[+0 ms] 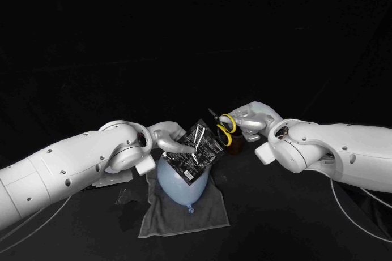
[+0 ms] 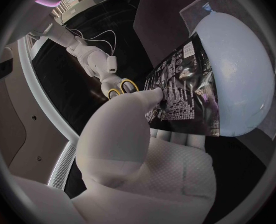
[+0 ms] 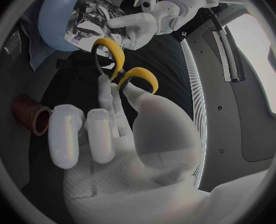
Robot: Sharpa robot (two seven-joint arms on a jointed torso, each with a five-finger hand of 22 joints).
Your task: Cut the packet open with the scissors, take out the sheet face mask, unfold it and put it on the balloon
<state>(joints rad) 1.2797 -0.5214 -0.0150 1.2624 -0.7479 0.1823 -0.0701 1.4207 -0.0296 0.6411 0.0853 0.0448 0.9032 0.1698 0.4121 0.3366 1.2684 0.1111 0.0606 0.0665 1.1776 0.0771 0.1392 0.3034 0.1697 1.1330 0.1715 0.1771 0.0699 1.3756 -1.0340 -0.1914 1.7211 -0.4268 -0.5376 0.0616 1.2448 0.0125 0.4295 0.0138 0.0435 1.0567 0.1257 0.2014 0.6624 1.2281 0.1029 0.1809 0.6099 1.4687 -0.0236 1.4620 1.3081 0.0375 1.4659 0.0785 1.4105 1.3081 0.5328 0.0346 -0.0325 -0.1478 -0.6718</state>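
Black packet (image 1: 196, 148) with fine white print. Pale blue balloon (image 1: 179, 187). Scissors (image 1: 225, 131) with yellow handles. Plain grey cloth (image 1: 208, 215). Brown tube (image 3: 31, 115). Black table (image 1: 310, 230).

White left arm (image 1: 57, 170) and right arm (image 1: 347, 150): dark screws (image 1: 68, 183), thin cables (image 1: 341, 204); silver left hand (image 2: 144, 159) and right hand (image 3: 119, 154), mesh-textured palms.

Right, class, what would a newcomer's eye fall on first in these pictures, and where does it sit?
First, the shiny black packet, held up by the left hand above the pale blue balloon, which lies on a grey cloth mid-table. Next, the yellow-handled scissors in the right hand, blades pointing up and left, past the packet's top corner.
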